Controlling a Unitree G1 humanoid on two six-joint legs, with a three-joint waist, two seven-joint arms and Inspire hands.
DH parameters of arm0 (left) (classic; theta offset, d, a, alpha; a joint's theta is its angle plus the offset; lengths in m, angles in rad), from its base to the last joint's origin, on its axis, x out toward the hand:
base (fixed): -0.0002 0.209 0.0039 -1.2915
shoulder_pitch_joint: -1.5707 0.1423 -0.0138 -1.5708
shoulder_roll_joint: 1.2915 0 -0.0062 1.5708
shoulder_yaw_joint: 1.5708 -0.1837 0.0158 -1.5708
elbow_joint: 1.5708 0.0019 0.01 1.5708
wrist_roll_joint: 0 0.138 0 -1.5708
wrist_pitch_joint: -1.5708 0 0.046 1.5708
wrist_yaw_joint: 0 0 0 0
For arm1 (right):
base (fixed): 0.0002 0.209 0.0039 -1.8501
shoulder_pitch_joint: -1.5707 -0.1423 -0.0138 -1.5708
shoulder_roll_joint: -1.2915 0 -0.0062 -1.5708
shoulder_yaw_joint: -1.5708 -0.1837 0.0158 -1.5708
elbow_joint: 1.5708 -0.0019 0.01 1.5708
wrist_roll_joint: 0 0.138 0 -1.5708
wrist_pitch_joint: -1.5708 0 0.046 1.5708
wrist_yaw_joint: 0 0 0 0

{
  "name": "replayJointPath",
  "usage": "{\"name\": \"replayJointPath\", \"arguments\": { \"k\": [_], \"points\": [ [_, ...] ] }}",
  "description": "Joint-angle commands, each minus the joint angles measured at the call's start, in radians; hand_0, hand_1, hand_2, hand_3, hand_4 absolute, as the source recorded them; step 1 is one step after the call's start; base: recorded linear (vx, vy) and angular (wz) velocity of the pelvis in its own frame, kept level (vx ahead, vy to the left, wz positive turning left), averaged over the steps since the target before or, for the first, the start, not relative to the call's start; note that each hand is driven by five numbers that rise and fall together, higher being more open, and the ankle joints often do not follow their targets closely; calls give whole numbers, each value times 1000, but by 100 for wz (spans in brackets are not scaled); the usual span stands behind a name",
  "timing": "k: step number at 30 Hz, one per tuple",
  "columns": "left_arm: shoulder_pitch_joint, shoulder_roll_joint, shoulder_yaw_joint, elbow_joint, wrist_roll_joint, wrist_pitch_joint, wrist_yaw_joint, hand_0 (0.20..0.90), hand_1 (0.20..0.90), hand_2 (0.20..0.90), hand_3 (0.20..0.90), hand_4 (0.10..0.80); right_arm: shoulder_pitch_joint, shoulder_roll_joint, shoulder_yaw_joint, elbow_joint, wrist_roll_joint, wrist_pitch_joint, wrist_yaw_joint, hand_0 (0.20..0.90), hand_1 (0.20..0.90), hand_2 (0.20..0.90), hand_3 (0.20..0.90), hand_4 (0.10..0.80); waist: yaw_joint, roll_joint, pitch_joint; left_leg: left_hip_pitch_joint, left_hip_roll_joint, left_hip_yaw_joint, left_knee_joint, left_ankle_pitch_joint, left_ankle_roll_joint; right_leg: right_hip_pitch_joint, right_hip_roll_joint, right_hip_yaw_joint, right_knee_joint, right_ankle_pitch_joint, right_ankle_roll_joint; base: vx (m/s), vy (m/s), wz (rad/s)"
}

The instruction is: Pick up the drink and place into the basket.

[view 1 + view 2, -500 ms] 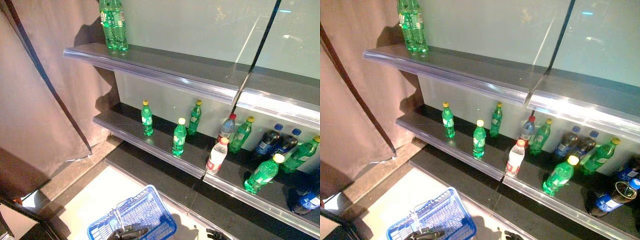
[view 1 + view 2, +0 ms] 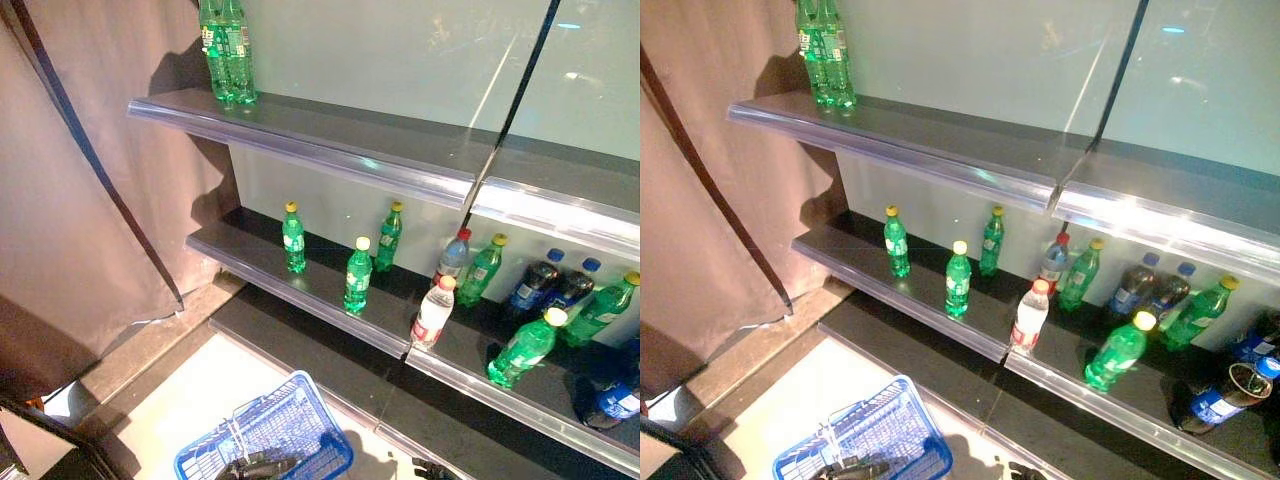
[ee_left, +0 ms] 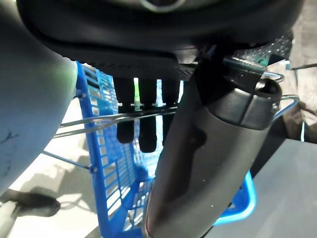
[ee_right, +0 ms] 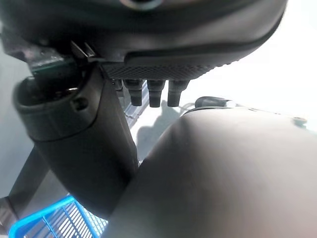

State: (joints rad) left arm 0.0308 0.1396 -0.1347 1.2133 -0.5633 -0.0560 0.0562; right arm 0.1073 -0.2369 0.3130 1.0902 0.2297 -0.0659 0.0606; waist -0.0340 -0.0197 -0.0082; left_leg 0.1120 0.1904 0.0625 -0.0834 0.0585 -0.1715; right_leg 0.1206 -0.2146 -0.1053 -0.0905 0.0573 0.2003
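Green bottles [image 2: 358,275] with yellow caps stand on the middle shelf [image 2: 260,268], with a white bottle [image 2: 434,312] with a red cap near the shelf's front edge. My left hand [image 2: 262,465] is low at the bottom, shut on the thin wire handles [image 3: 99,119] of the blue basket [image 2: 290,425], which rests on the floor. In the left wrist view its fingers [image 3: 143,129] curl round the wires. My right hand [image 2: 432,468] hangs low beside the basket, well below the drinks. Its fingers [image 4: 148,94] are relaxed and hold nothing.
More green bottles [image 2: 228,45] stand on the top shelf [image 2: 330,130]. Dark bottles [image 2: 535,285] with blue caps and a tilted green bottle [image 2: 522,348] are further right. A brown curtain [image 2: 80,200] hangs at the left. A dark step [image 2: 300,350] runs below the shelves.
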Motion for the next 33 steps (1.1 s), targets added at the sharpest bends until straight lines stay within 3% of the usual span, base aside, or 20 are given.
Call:
{"name": "replayJointPath", "arguments": {
  "k": [1,5,7,9,11,14,18,23,28,33],
  "points": [
    [-7,15,11,10,11,-79,21,300,300,300,200,100,-61,40,8,-11,-38,-33,23,900,900,900,900,800,21,-23,74,-37,-102,12,141,-35,105,-13,131,7,23,25,-146,-33,-76,0],
    [-7,15,22,0,-9,-82,20,300,300,300,200,100,-66,22,18,-53,-33,-25,18,900,900,900,900,800,31,-38,108,-129,-123,-47,291,1,108,-31,136,20,52,27,-161,-34,-7,13],
    [-3,10,36,-16,-29,-83,28,300,300,300,200,100,-69,10,20,-73,-41,-44,22,900,900,900,900,800,36,-39,122,-129,-108,-59,236,13,112,-35,137,40,62,23,-160,24,136,22],
    [1,9,38,-28,-2,-85,32,300,300,300,200,100,-69,-4,22,-111,-52,-71,6,900,900,900,900,800,36,-33,129,-133,-76,-60,195,65,97,-27,141,51,62,12,-159,62,182,-5],
    [-5,8,31,-43,9,-67,56,300,300,300,200,100,-69,-21,26,-183,-53,-102,1,900,900,900,900,800,26,-35,122,-104,-74,-45,147,24,99,-36,118,34,63,13,-149,65,169,-9],
    [3,18,21,-63,21,-54,60,300,300,300,200,100,-55,-40,31,-324,-65,-99,-9,900,900,900,900,800,11,-30,113,-71,-73,-25,108,12,94,-43,101,16,70,16,-136,67,129,-1],
    [39,48,28,-97,16,-35,59,300,300,300,200,100,-9,-110,44,-689,-87,-73,-9,900,900,900,900,800,-15,-25,99,-45,-93,15,94,-19,103,-49,71,16,75,21,-108,99,126,-12],
    [58,62,23,-121,21,-40,52,300,300,300,200,100,-27,-177,14,-941,-106,-148,56,900,900,900,900,800,-22,-27,95,-35,-101,46,96,-41,117,-51,52,23,66,27,-93,34,39,-16],
    [70,57,40,-144,29,-32,62,300,300,300,200,100,-88,-253,-115,-1223,-69,-221,17,900,900,900,900,800,-25,-35,86,-21,-94,67,81,-53,125,-49,45,32,57,26,-82,0,0,0],
    [66,37,66,-130,59,-34,67,300,300,300,200,100,-117,-273,-259,-1326,-16,-317,-80,900,900,900,900,800,-35,-36,68,-6,-78,87,70,-59,124,-45,51,42,47,22,-83,3,-32,-6]
  ]
}}
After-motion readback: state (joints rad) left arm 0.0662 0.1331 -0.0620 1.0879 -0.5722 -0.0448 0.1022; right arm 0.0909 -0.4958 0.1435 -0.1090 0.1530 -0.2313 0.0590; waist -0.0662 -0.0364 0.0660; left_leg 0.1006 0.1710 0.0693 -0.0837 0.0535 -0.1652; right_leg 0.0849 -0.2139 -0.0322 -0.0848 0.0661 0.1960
